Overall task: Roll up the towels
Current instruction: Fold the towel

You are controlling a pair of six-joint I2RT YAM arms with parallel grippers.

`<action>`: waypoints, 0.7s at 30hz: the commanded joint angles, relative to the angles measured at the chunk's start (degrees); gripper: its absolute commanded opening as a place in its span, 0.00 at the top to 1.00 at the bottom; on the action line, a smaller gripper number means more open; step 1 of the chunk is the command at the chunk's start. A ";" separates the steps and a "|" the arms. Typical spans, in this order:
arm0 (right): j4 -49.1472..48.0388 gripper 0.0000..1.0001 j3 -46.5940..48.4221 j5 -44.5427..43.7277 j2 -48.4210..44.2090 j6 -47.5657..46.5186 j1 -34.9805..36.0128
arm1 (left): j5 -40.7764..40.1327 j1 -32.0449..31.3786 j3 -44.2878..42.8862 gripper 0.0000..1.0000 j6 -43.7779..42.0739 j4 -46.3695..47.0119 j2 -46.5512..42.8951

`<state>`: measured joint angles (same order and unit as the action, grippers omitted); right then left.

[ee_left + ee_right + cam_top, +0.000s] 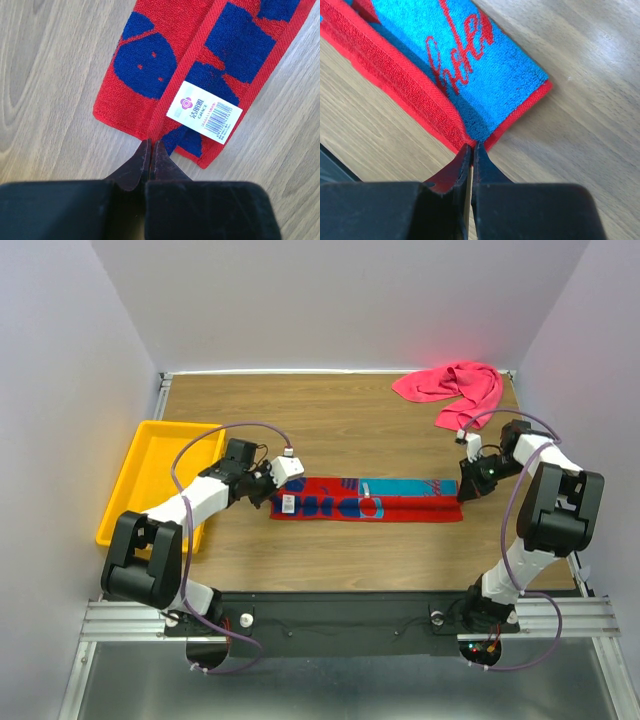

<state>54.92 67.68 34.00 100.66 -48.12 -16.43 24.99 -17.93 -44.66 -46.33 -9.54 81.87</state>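
The patterned red, navy and teal towel lies flat mid-table, folded lengthwise into a long strip. My left gripper is at its left end. In the left wrist view the gripper is shut, tips pinching the short edge of the towel beside a white label. My right gripper is at the right end. In the right wrist view it is shut on the edge of the towel's teal end. The plain pink-red towel lies crumpled at the far right corner.
A yellow plastic tray sits at the table's left edge, just behind my left arm. White walls enclose the wooden table on three sides. A black rail runs along the near edge.
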 commanded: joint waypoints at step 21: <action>2.21 0.59 1.75 1.24 -8.28 -1.28 -0.19 | 4.01 -3.16 -0.33 0.45 -2.45 -8.30 -8.82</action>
<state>55.55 64.88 31.57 97.41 -50.76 -16.43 26.44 -20.91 -43.48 -47.79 -14.90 78.17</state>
